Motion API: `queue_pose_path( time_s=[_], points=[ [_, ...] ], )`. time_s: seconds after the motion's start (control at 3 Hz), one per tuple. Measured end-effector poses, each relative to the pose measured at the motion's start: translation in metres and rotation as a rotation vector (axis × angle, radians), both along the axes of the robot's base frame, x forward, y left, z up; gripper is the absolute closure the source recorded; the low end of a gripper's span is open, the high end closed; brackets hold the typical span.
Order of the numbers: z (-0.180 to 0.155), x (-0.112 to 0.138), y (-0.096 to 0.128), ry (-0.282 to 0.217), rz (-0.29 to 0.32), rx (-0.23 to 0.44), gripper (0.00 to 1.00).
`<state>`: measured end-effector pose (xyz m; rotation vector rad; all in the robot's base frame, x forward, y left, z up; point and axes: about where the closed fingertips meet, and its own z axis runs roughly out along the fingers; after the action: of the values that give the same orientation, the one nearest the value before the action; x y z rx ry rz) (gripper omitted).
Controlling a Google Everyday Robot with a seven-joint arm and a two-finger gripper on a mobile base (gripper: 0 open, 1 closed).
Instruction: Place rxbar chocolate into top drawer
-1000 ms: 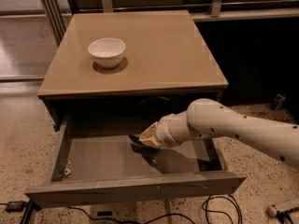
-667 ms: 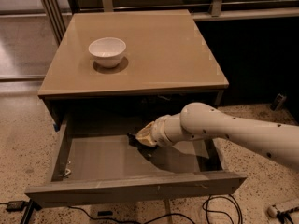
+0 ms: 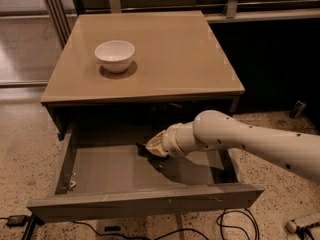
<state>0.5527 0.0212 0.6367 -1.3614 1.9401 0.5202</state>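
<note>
Rxbar chocolate [image 3: 141, 149]: releases it from opening jaws, gripper [image 3: 149, 148] poised low inside the open top drawer [image 3: 100, 171], near its floor, probably for a short, gentle drop.

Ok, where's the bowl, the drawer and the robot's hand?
white bowl [image 3: 115, 64]: camera view, its front wall.
top drawer [image 3: 110, 170]: camera view, bare grey floor.
gripper [image 3: 149, 148]: camera view, its tip, inside the open drawer.

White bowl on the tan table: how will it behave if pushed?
Small round white bowl likely slides, not tips: it sits low and wide. Probably rigid, chippable: looks glazed. Claw is inside the open grey drawer.
</note>
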Motion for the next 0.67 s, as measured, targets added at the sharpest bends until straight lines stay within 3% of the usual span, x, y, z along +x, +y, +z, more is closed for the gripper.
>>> queue_pose_path(
  time_s=[0.67],
  points=[
    [0.0,0.0,0.0001,0.0,0.0,0.0,0.12]
  ],
)
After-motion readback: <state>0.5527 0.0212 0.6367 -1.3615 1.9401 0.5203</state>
